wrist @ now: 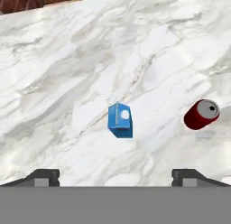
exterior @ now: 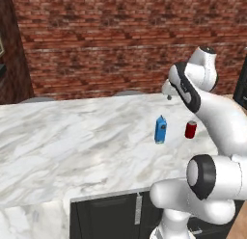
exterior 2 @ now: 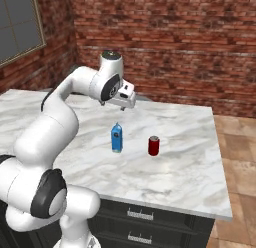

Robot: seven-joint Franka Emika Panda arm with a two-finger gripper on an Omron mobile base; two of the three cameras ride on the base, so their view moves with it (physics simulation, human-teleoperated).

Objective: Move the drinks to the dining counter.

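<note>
Gripper [exterior 2: 126, 103] hangs well above the dining counter [exterior 2: 190, 142], finger tips [wrist: 45, 177] spread wide with nothing between them, looking down on both drinks. Left to right on the marble: blue carton [wrist: 120, 119] upright, long axis vertical, almost straight below the hand; dark-red can [wrist: 201, 114] upright just right of the carton, apart from it. Judgement: both drinks already stand on the counter, carton nearer the hand.

No lettering can be read on the blue carton [wrist: 120, 120] or red can [wrist: 201, 114] (perhaps too small).
</note>
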